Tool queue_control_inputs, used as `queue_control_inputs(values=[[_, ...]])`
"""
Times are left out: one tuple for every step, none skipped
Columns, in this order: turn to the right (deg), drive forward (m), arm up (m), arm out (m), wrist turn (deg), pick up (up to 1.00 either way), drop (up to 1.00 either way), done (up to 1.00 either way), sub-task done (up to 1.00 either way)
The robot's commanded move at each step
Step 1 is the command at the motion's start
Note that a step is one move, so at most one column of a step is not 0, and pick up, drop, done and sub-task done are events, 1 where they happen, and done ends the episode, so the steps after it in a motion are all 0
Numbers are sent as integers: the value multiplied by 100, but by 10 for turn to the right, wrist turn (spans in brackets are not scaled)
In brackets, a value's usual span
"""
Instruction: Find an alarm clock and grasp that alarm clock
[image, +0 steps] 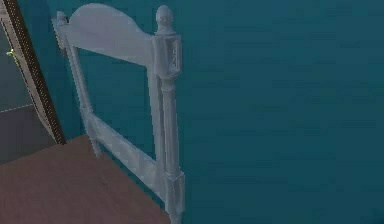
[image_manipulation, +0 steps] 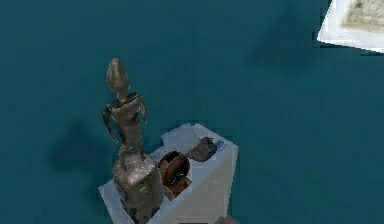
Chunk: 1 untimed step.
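The task's thing is most probably the small round object (image_manipulation: 173, 170) in the arm side view. It has a reddish-brown rim and a darker face, and this shape fits an alarm clock, but it is too small to name with certainty. It stands on top of a white bedside table (image_manipulation: 215, 188) at the bottom of the picture, near the middle. Just on its left, on the same top, stands a tall bronze-coloured statue (image_manipulation: 124, 118) on a rough block base; the two are very close, and I cannot tell if they touch. On the other side of the round object, nearer to the far edge of the top, lies a small dark thing (image_manipulation: 205, 150) which I cannot identify. Behind the table is a teal wall (image_manipulation: 270, 110), and a picture in a white frame (image_manipulation: 355, 25) hangs on it in the upper right corner.

The forward view gives another part of the room. A white bed end (image: 120, 40) with a curved top board and turned posts stands against the teal wall. At the left edge there is a door (image: 10, 75) in a dark frame, and a brown wooden floor (image: 60, 190) lies below.

I cannot tell the pose of the arm or the state of the gripper.
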Motion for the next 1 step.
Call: queue_control_inputs(values=[[0,0,0,18,0,0,0,0,0]])
